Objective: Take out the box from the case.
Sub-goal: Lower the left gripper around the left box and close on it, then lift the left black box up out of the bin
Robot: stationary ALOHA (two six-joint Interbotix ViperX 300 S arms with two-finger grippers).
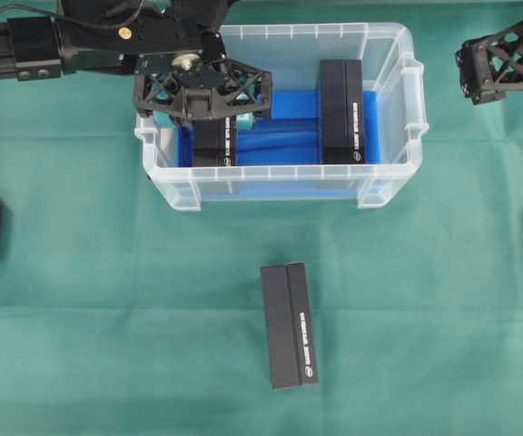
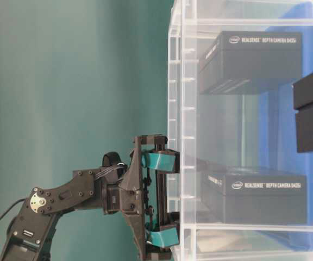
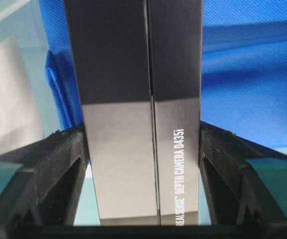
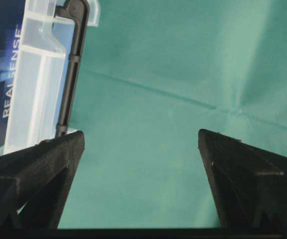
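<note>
The case (image 1: 280, 186) is a clear plastic tub with a blue sheet on its bottom, standing at the back middle of the table. A black box (image 1: 212, 145) lies in its left half. My left gripper (image 1: 202, 123) reaches down into the case and is shut on that box. In the left wrist view the box (image 3: 133, 99) fills the gap, and both black fingers (image 3: 59, 159) press its long sides. From table level the left gripper (image 2: 162, 201) stands at the case wall (image 2: 175, 109). My right gripper (image 1: 479, 68) hangs open outside the case at the far right.
A second black box (image 1: 341, 109) lies in the right half of the case. A third black box (image 1: 289, 322) lies on the green cloth in front of the case. The right wrist view shows the case's handle (image 4: 39, 74) at its left and green cloth between the fingers.
</note>
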